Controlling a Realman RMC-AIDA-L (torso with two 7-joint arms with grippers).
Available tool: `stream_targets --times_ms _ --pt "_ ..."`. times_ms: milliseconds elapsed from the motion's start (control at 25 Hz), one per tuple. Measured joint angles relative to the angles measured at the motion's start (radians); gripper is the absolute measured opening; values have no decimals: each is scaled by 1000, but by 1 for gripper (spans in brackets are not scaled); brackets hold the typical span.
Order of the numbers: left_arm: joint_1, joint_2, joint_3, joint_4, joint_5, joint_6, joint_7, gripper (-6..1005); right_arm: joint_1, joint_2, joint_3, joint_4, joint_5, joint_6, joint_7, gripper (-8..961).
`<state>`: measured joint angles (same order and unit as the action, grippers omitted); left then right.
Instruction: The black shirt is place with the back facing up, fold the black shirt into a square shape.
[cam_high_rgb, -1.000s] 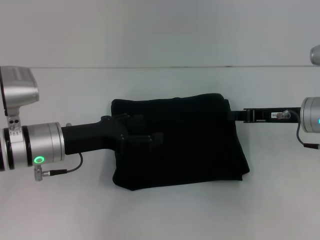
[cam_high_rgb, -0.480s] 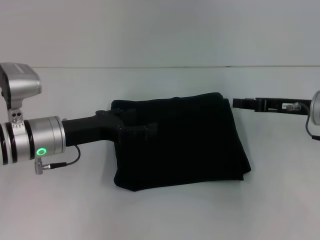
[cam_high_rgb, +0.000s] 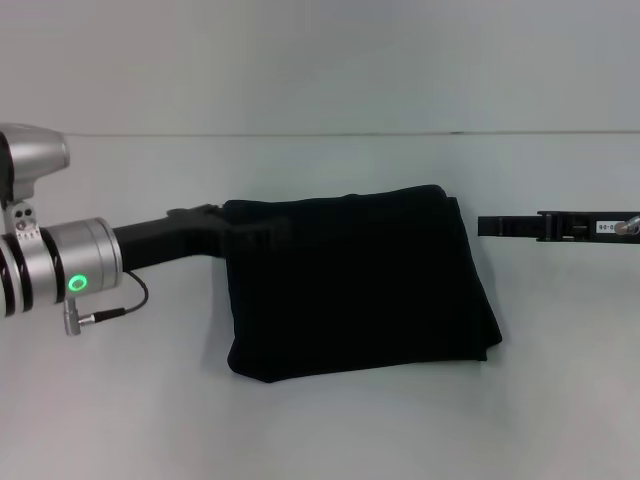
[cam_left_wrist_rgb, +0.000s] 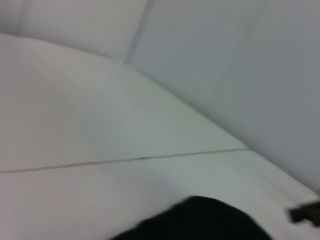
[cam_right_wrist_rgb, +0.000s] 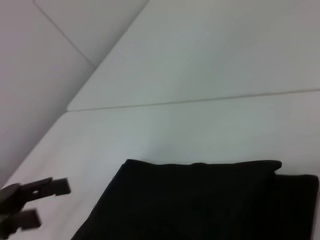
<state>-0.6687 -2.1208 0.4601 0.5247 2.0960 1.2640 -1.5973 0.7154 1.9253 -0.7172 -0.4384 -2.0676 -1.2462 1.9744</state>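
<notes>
Left pincer (cam_high_rgb: 262, 232): reaches in from the robot's left, its black body over the far-left corner of the black shirt (cam_high_rgb: 360, 285); in the head view its tip blends into the dark cloth, so how far it is open, and whether it touches or grips the fabric, cannot be told.
Left arm: stretched almost level across the worktop (cam_high_rgb: 320, 420), silver wrist cylinder with a lit green ring at the frame's left edge, a thin cable looping beneath it.
Right pincer (cam_high_rgb: 490, 227): a thin black bar seen side-on, pointing toward the shirt's far-right corner but apart from it, with bare worktop between; its gape cannot be judged from this angle, and nothing shows in it.
Right arm: held level and reaching in from the frame's right edge, a small white label showing near that edge.
Black shirt: folded into a roughly square, slightly skewed block lying flat at the centre of the white worktop, layered edges showing along its right side.
Right wrist view: the shirt's (cam_right_wrist_rgb: 200, 205) folded edge fills the lower part, with the left pincer (cam_right_wrist_rgb: 30, 205) seen farther off at the edge.
Left wrist view: a dark corner of the shirt (cam_left_wrist_rgb: 200, 222) on pale worktop, with the right pincer's tip at the right edge.
</notes>
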Motion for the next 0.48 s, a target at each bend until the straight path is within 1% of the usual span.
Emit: stream_targets --times_ms 80,200,360,480 --pt "-3 0 0 -3 -16 -65 -45 883 -1 11 4 0 1 16 -12 569" --pt "-21 5 2 -22 -33 -168 -131 881 3 27 3 0 2 43 -37 523" --pt "-56 18 24 -53 -16 -272 -259 879 14 30 -3 -1 -2 46 -46 463" --pt "-75 22 61 -66 26 -364 -379 878 15 29 -3 -2 -4 43 -49 417"
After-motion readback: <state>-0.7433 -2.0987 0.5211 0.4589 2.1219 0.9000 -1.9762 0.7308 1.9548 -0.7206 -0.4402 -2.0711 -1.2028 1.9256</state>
